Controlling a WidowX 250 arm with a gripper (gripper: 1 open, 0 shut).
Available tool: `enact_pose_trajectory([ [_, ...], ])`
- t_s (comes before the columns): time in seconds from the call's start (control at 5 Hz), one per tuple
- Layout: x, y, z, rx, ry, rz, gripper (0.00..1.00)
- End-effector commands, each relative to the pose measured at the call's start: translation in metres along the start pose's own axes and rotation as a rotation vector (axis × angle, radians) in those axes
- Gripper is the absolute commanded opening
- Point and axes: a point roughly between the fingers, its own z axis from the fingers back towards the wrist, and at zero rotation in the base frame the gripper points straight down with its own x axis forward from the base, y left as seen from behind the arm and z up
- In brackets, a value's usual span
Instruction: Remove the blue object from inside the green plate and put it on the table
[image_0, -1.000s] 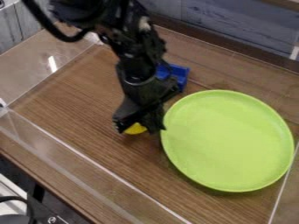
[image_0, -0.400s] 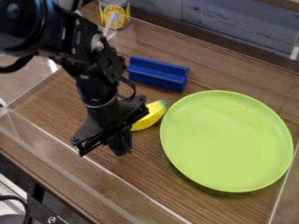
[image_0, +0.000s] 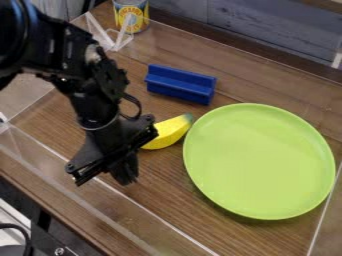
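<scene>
Blue block (image_0: 181, 84) sits on the desk (image_0: 54, 120), just beyond the green plate (image_0: 261, 160), plate now bare. Gripper (image_0: 104, 170) pinched shut, empty, has backed off left of plate — task looks done, imo.

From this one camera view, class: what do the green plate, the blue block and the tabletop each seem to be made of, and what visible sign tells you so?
Green plate: probably plastic; uniform lime colour, smooth, soft sheen, moulded raised rim.
Blue block: likely plastic or painted wood; flat saturated colour, crisp edges; can't tell which.
Table: wood or wood-look laminate; brown grain streaks, slight gloss.
</scene>
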Motion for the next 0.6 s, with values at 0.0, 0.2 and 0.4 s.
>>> enact_pose_trajectory([
  [0.0,-0.002,-0.001,0.002,-0.015,-0.008,0.004,0.0],
  [0.2,-0.006,0.0,0.0,-0.011,-0.003,0.004,0.0],
  [0.4,0.008,0.001,0.001,-0.014,0.01,-0.036,0.0],
])
